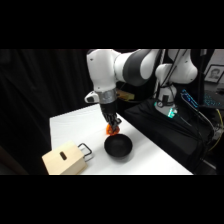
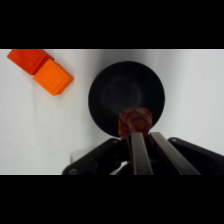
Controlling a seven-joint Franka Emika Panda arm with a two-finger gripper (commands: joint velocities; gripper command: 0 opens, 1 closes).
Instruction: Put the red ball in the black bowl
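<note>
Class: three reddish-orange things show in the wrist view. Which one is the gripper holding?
The red ball, pinched in the gripper over the black bowl's edge. The two orange blocks lie apart on the white table.

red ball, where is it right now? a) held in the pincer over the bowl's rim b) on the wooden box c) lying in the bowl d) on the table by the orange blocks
a: the wrist view shows the red ball clamped at the pincer tips, over the near rim of the bowl.
</note>
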